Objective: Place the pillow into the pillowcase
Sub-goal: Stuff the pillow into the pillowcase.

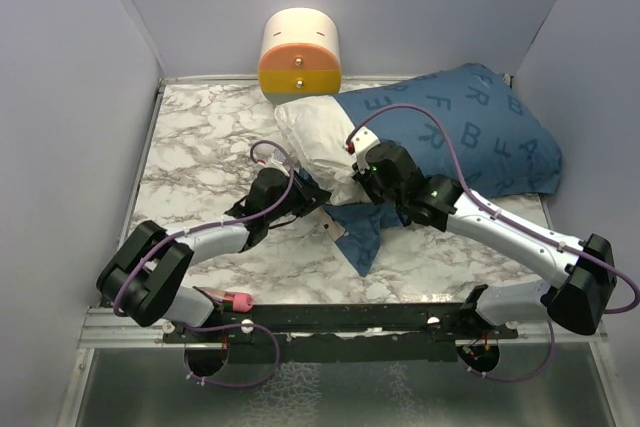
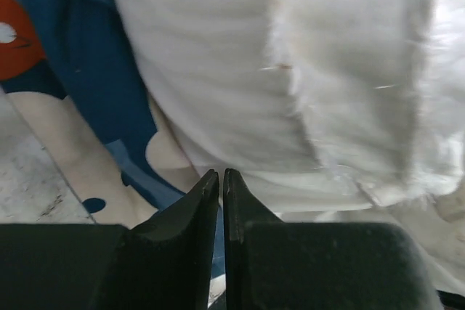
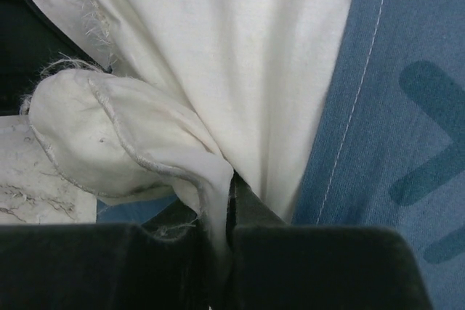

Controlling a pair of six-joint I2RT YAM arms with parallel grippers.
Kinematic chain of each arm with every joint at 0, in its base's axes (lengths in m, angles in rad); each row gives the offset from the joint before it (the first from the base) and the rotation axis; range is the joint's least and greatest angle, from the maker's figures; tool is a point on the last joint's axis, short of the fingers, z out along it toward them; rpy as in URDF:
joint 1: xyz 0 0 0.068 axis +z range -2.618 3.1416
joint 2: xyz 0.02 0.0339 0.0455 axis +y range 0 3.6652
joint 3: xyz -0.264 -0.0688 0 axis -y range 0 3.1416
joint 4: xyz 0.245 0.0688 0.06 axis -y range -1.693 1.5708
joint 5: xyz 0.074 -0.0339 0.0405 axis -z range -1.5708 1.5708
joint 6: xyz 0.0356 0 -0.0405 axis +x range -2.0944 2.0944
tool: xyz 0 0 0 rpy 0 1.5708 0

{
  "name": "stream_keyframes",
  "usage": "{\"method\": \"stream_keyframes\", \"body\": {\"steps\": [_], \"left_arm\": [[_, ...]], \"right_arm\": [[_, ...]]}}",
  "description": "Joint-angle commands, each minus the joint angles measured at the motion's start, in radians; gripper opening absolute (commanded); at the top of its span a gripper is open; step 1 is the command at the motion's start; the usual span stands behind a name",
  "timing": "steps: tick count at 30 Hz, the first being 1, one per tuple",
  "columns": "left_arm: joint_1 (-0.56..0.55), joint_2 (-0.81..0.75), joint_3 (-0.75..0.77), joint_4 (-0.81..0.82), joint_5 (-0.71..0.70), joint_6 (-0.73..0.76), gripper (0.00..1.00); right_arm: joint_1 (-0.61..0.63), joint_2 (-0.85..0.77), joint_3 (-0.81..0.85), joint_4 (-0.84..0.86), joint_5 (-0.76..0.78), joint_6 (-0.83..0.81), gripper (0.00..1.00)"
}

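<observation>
The white pillow [image 1: 315, 127] lies at the back of the table, its right part inside the blue lettered pillowcase [image 1: 470, 127]. A loose blue flap of the pillowcase [image 1: 360, 242] hangs toward the front. My right gripper [image 1: 362, 175] is at the pillow's near corner. In the right wrist view it [image 3: 229, 179] is shut, with a fold of the white pillow [image 3: 218, 49] pinched between its jaws, and the pillowcase [image 3: 392, 107] lies to the right. My left gripper [image 1: 303, 187] is at the front of the pillow's left end. Its jaws [image 2: 220, 173] are almost together at the pillowcase's edge [image 2: 87, 99], with blue cloth in the slit.
A cream-and-orange cylinder [image 1: 300, 52] stands against the back wall, just behind the pillow. The marble table [image 1: 200, 147] is boxed in by grey walls on the left, back and right. Both arms reach in from the near rail [image 1: 330, 322].
</observation>
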State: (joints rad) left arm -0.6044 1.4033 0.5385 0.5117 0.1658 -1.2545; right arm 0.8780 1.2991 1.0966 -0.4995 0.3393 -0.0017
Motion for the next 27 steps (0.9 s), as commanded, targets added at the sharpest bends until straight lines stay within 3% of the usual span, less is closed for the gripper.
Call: {"method": "stream_keyframes", "body": {"steps": [1, 8, 16, 21, 27], "left_arm": [[-0.008, -0.015, 0.013, -0.068, -0.091, 0.010, 0.11], [-0.008, -0.089, 0.002, -0.143, -0.126, 0.027, 0.12], [-0.010, 0.092, 0.078, -0.099, 0.007, 0.026, 0.15], [-0.013, 0.110, 0.098, -0.146, -0.024, 0.050, 0.27], [-0.014, 0.217, 0.129, -0.022, 0.008, 0.030, 0.40]], "right_arm": [[0.007, -0.043, 0.061, 0.103, 0.065, 0.068, 0.01], [0.007, -0.049, 0.064, 0.112, 0.060, 0.075, 0.01], [0.007, -0.052, 0.066, 0.111, 0.048, 0.074, 0.01], [0.007, -0.056, 0.067, 0.110, 0.048, 0.071, 0.01], [0.007, -0.048, 0.065, 0.117, 0.033, 0.075, 0.01]]}}
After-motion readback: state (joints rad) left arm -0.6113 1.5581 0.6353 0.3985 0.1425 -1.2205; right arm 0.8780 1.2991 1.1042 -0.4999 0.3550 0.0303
